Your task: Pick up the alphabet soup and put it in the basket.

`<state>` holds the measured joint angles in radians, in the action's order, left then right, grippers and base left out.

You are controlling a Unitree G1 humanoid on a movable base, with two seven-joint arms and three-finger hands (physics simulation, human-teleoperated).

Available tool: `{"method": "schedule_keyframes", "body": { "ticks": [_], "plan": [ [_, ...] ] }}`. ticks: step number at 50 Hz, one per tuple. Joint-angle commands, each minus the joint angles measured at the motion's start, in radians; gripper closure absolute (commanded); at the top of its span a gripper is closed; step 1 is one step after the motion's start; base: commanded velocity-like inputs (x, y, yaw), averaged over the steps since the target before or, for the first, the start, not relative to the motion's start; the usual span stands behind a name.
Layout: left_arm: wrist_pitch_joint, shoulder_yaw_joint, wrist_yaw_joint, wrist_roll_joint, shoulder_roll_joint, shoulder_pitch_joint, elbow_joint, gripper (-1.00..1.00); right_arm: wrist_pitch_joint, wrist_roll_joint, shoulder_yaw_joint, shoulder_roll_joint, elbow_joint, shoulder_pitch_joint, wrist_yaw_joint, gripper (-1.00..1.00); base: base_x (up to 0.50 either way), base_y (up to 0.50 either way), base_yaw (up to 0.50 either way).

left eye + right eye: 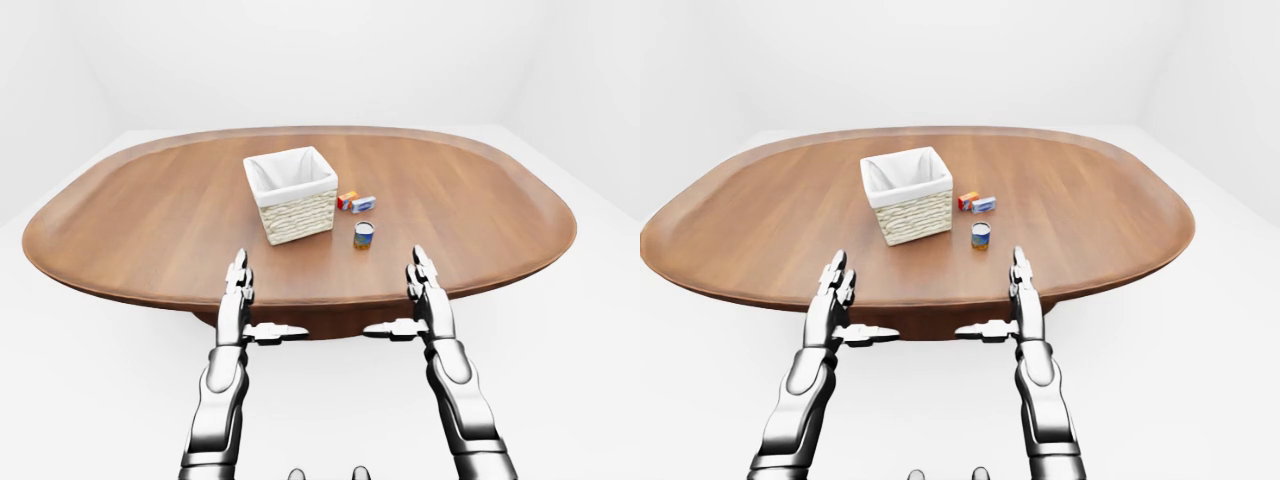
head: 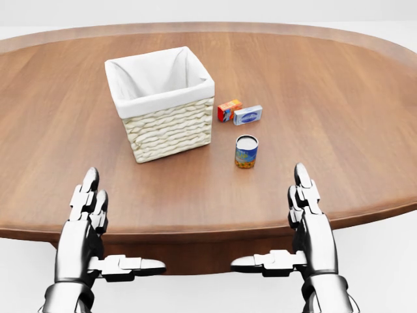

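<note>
The alphabet soup can (image 2: 246,151), blue and yellow with a pale lid, stands upright on the wooden table (image 2: 339,111), just right of the wicker basket (image 2: 163,104) with its white cloth lining. My left hand (image 2: 98,228) hovers at the table's near edge, fingers straight and thumb out, open and holding nothing. At the lower right my right hand (image 2: 293,225) is open too, below and slightly right of the can, well apart from it.
A small orange box (image 2: 229,110) and a blue-white box (image 2: 248,115) lie side by side above the can, right of the basket. The oval table (image 1: 480,190) stands in a white room with pale floor all round.
</note>
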<state>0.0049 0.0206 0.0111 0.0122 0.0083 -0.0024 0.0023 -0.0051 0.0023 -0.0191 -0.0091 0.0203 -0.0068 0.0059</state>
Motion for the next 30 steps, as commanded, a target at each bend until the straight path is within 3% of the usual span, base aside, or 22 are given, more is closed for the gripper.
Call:
{"method": "schedule_keyframes", "body": {
  "ticks": [1, 2, 3, 8, 9, 10, 11, 12, 13, 14, 17, 19, 20, 21, 22, 25, 26, 27, 30],
  "plan": [
    [0.009, 0.037, 0.0, 0.012, 0.014, -0.009, 0.016, -1.0, 0.006, 0.017, -0.028, -0.011, 0.001, -0.005, 0.012, -1.0, 0.0, 0.0, 0.0],
    [0.017, 0.039, -0.002, 0.016, 0.015, -0.011, 0.013, -1.0, -0.011, 0.006, -0.027, -0.014, 0.027, -0.013, 0.01, -1.0, 0.0, 0.0, 0.0],
    [0.006, 0.043, 0.003, 0.021, 0.018, -0.013, 0.017, -1.0, -0.029, 0.003, -0.028, -0.015, 0.057, -0.018, 0.009, -1.0, 0.0, 0.0, 0.0],
    [0.013, 0.038, 0.009, 0.025, 0.017, -0.007, 0.009, -1.0, -0.031, 0.0, -0.026, -0.015, 0.052, -0.015, 0.012, -1.0, 0.0, 0.0, 0.0],
    [0.016, 0.039, 0.009, 0.032, 0.015, -0.008, 0.007, -1.0, -0.006, 0.013, -0.029, -0.014, 0.028, -0.011, 0.017, -1.0, 0.0, 0.0, 0.0],
    [0.018, 0.038, 0.008, 0.031, 0.015, -0.008, 0.005, -1.0, -0.003, 0.003, -0.024, -0.014, 0.018, -0.004, 0.014, -1.0, 0.0, 0.0, 0.0],
    [0.012, 0.039, 0.007, 0.029, 0.016, -0.01, 0.014, -1.0, -0.029, -0.001, -0.025, -0.016, 0.054, -0.013, 0.016, -1.0, 0.0, 0.0, 0.0],
    [0.01, 0.04, 0.007, 0.031, 0.016, -0.011, 0.016, -1.0, -0.034, -0.001, -0.025, -0.016, 0.062, -0.015, 0.017, -1.0, 0.0, 0.0, 0.0],
    [0.028, 0.039, 0.004, 0.033, 0.015, -0.001, -0.015, -1.0, -0.026, -0.009, -0.019, -0.014, 0.042, -0.008, 0.016, -1.0, 0.0, 0.0, 0.0],
    [0.029, 0.041, 0.004, 0.035, 0.015, -0.002, -0.017, -1.0, -0.016, -0.008, -0.018, -0.013, 0.032, -0.006, 0.017, -1.0, 0.0, 0.0, 0.0],
    [0.061, 0.033, 0.003, 0.032, 0.012, 0.013, -0.078, -1.0, -0.013, -0.045, -0.007, -0.019, -0.013, 0.004, 0.015, -1.0, 0.0, 0.0, 0.0],
    [0.062, 0.033, 0.003, 0.032, 0.012, 0.014, -0.079, -1.0, -0.013, -0.048, -0.008, -0.018, -0.015, 0.004, 0.016, -1.0, 0.0, 0.0, 0.0],
    [0.082, 0.052, -0.005, 0.048, 0.015, 0.007, -0.122, -1.0, 0.022, -0.081, 0.004, -0.022, -0.082, 0.008, 0.015, -1.0, 0.0, 0.0, 0.0],
    [0.082, 0.057, -0.016, 0.054, 0.015, 0.008, -0.199, -1.0, 0.078, -0.119, 0.012, -0.026, -0.163, 0.005, 0.013, -1.0, 0.0, 0.0, 0.0],
    [0.082, 0.048, -0.032, 0.023, 0.021, 0.009, -0.249, -1.0, 0.092, -0.145, 0.017, -0.026, -0.209, 0.006, 0.013, -1.0, 0.0, 0.0, 0.0],
    [0.082, 0.038, -0.041, 0.027, 0.024, -0.028, -0.524, -1.0, 0.092, -0.125, 0.029, -0.003, -0.461, -0.004, 0.045, -1.0, 0.0, 0.0, 0.0],
    [0.082, 0.039, -0.039, 0.025, 0.023, -0.031, -0.532, -1.0, 0.092, -0.125, 0.029, -0.003, -0.467, -0.006, 0.045, -1.0, 0.0, 0.0, 0.0],
    [0.082, 0.03, -0.034, 0.018, 0.034, -0.06, -0.665, -1.0, 0.092, -0.109, 0.034, 0.007, -0.581, -0.026, 0.054, -1.0, 0.0, 0.0, 0.0],
    [0.082, 0.057, -0.05, 0.028, 0.036, -0.143, -0.84, -1.0, 0.092, -0.103, 0.03, 0.009, -0.734, -0.084, 0.036, -1.0, 0.0, 0.0, 0.0]
  ]
}}
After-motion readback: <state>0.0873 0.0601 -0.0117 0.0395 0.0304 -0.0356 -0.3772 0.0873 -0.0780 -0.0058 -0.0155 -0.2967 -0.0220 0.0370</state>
